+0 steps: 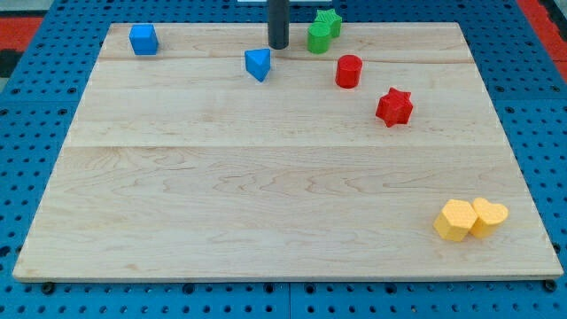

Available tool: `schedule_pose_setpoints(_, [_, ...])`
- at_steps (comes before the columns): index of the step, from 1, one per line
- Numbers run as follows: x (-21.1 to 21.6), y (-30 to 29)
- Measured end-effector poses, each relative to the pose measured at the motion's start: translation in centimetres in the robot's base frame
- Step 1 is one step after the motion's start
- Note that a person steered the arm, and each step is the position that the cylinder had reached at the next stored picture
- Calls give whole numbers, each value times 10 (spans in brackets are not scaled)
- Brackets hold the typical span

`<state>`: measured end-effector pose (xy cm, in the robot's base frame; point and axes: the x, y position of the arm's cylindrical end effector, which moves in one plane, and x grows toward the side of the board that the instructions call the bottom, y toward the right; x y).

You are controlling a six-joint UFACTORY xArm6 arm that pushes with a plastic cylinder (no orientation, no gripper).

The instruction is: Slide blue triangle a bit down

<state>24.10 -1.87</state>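
The blue triangle (258, 64) lies on the wooden board (266, 177) near the view's top, left of centre. My tip (278, 46) stands just above and to the right of it, a small gap apart, not touching. The rod rises out of the view's top edge.
A blue cube (143, 39) sits at the top left. A green block (318, 37) and a green star (329, 21) stand just right of my tip. A red cylinder (348, 70) and a red star (394, 106) lie further right. Two yellow blocks (469, 218) touch at the bottom right.
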Motion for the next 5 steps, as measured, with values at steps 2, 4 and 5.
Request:
schedule_pose_setpoints(2, [21,-12])
schedule_pose_setpoints(4, [20,-16])
schedule_pose_setpoints(5, [7,-31])
